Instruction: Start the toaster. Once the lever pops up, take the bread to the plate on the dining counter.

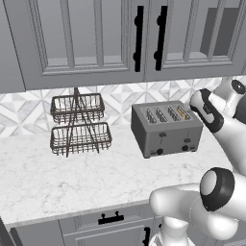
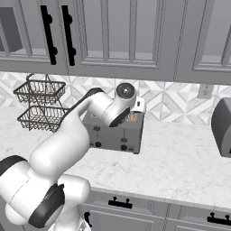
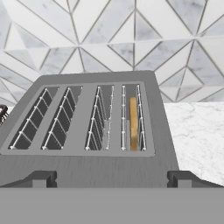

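The grey four-slot toaster (image 1: 166,129) (image 2: 113,134) (image 3: 87,168) stands on the marble wall counter against the tiled backsplash. The tan bread (image 3: 134,124) (image 1: 182,113) sits on edge, sunk in the rightmost slot. In the hand view my gripper (image 3: 113,179) hovers just in front of and above the toaster's top. Its two dark fingertips (image 3: 43,178) stand wide apart and open with nothing between them. The white arm bends over the toaster from the front right, with the hand (image 2: 127,95) above its right end. The plate and the dining counter are out of view.
A two-tier wire basket (image 1: 79,125) (image 2: 40,106) stands left of the toaster. Grey wall cabinets (image 1: 96,38) with black handles hang low overhead. Another grey appliance (image 2: 222,126) sits at the far right of the counter (image 2: 180,162), below a wall outlet (image 2: 205,90).
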Robot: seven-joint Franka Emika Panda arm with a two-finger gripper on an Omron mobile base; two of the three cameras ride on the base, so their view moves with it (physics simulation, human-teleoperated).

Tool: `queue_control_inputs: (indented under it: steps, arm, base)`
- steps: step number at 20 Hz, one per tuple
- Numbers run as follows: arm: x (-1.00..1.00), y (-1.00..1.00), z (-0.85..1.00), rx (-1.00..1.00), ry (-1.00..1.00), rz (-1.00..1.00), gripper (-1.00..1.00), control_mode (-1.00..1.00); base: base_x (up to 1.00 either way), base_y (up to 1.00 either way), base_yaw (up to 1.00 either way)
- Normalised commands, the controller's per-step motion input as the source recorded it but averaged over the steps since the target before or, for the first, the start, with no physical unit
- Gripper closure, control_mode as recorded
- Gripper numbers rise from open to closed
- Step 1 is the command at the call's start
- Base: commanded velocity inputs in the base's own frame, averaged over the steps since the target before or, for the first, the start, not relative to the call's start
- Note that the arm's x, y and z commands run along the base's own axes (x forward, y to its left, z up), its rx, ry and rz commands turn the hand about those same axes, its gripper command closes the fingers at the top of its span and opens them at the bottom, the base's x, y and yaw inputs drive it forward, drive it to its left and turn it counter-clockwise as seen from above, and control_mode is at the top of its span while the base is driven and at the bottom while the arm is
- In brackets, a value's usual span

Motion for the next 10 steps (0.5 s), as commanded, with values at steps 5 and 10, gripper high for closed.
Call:
queue_control_inputs:
  steps: [5, 10]
  arm:
    - [0.00, 0.00, 0.00, 0.00, 0.00, 0.00, -1.00, -1.00]
    - [0.00, 0.00, 0.00, 0.00, 0.00, 0.00, -1.00, -1.00]
  base:
    - [0.00, 0.00, 0.00]
    - [0.00, 0.00, 0.00]
